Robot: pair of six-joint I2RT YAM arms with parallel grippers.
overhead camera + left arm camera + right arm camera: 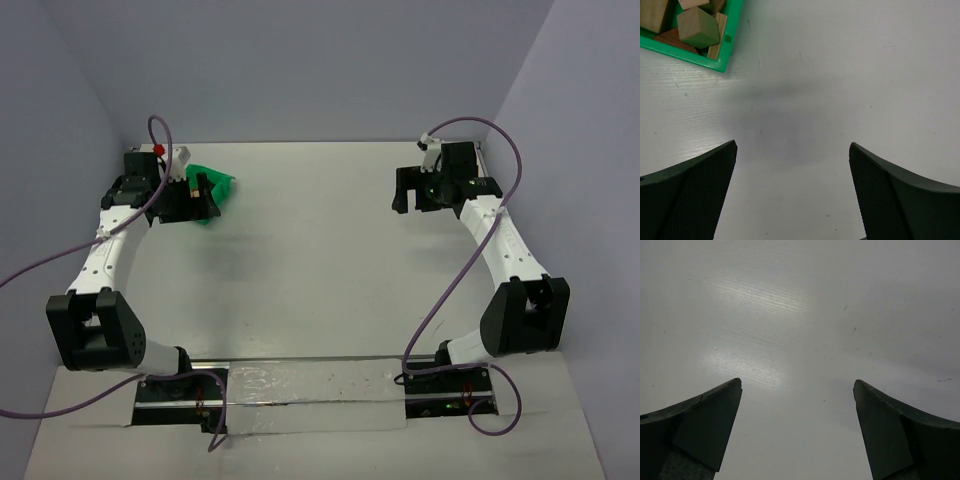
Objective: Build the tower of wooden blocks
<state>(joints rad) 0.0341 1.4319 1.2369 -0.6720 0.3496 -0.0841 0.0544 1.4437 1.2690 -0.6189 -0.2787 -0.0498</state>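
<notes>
The wood block tower is out of view. Loose wooden blocks (697, 27), tan and reddish-brown, lie in a green bin (725, 62) at the top left of the left wrist view. My left gripper (792, 150) is open over bare table, just beside the bin's corner, with nothing between its fingers. From above, the left gripper (200, 205) sits at the far left against the bin (222, 184). My right gripper (410, 198) is at the far right, open over bare white table (800, 315) with nothing in it.
Purple cables loop from both arms. Grey walls close the table at the back and sides. A shiny taped strip (310, 385) runs between the two arm bases at the near edge.
</notes>
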